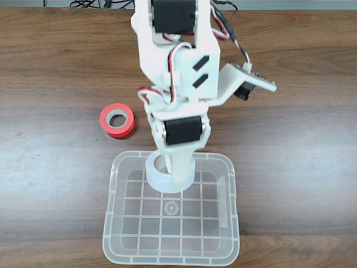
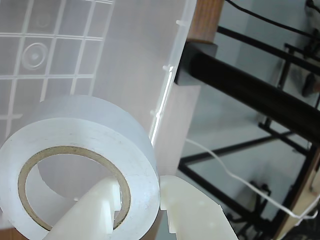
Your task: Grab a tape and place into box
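Note:
In the fixed view my white arm reaches down over the clear box, whose grid bottom shows through. My gripper is shut on the white tape, holding it above the box's far end. In the wrist view the tape looms large at the lower left. One finger sits inside its cardboard core and the other finger presses the outer wall, so the gripper pinches the ring's side. The box lies beneath.
A red-orange roll with a grey core lies on the brown wooden table, left of the arm and just beyond the box. In the wrist view, the table's edge, black frame bars and a white cable show past the box.

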